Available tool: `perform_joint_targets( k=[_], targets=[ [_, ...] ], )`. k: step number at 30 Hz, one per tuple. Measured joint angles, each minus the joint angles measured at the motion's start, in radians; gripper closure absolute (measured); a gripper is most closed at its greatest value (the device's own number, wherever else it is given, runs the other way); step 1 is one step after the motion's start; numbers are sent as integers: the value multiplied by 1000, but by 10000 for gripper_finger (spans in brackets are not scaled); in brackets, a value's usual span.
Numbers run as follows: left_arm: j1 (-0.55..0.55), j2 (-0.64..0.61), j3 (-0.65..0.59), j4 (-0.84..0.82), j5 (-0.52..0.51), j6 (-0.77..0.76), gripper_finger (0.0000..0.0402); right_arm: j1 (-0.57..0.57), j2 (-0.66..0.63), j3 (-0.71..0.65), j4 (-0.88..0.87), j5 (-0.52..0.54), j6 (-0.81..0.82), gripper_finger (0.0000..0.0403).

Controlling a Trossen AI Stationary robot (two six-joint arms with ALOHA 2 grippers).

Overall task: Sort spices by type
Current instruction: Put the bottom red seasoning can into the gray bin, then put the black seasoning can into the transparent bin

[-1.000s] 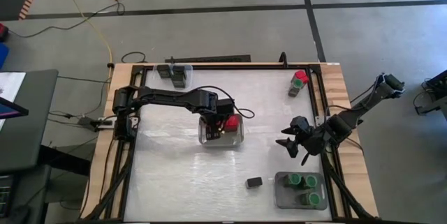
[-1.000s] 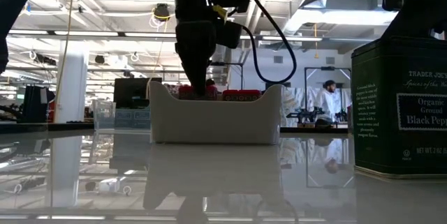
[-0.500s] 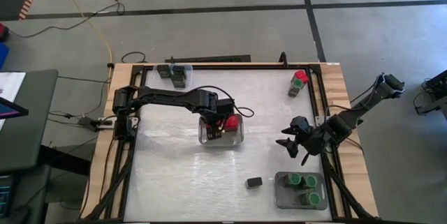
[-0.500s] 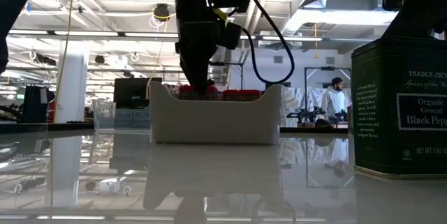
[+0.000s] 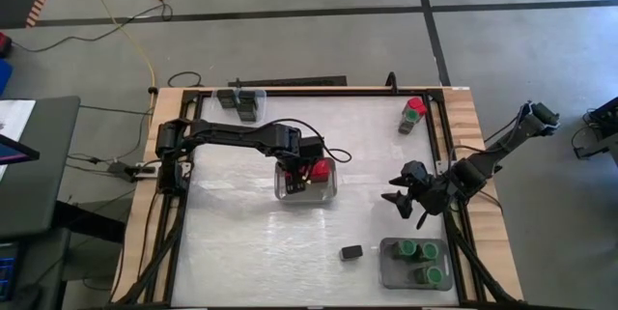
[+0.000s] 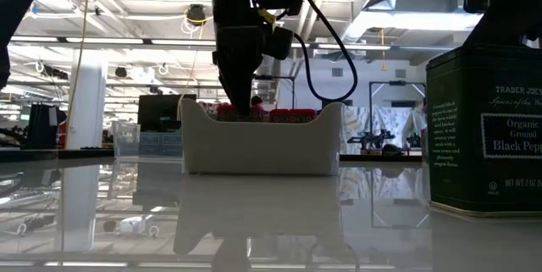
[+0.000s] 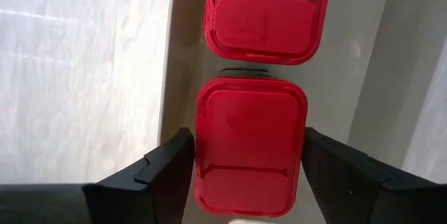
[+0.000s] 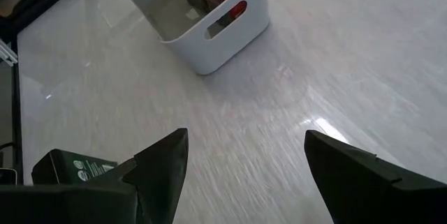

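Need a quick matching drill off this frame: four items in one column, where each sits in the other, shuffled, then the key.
Column 1:
1. left gripper
2. right gripper
3. green-capped spices
4. lone black tin

Column 2:
A. lying on the bare table, beside the grey tray
B. in the grey tray at the table's near right corner
C. open in the air, near the table's right edge
D. down in the white bin, fingers either side of a red-capped spice

Pairs: 1-D, 2-C, 3-B, 4-A
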Motion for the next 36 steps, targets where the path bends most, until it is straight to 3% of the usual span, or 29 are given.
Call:
perform_joint_targets(
  k=[10,27,31,36],
  targets=[
    [0,-1,0,-1,-1,1,110,0,0,0,0,-13,-12,92],
    [-8,-135,-7,-66,-2,-49,107,-39,2,0,0,-16,-2,92],
    [-28,-218,-108,33,-7,14,107,-79,3,0,2,-16,56,92],
    [-33,-402,-340,161,-48,-43,107,-134,3,0,11,-16,65,92]
  ],
)
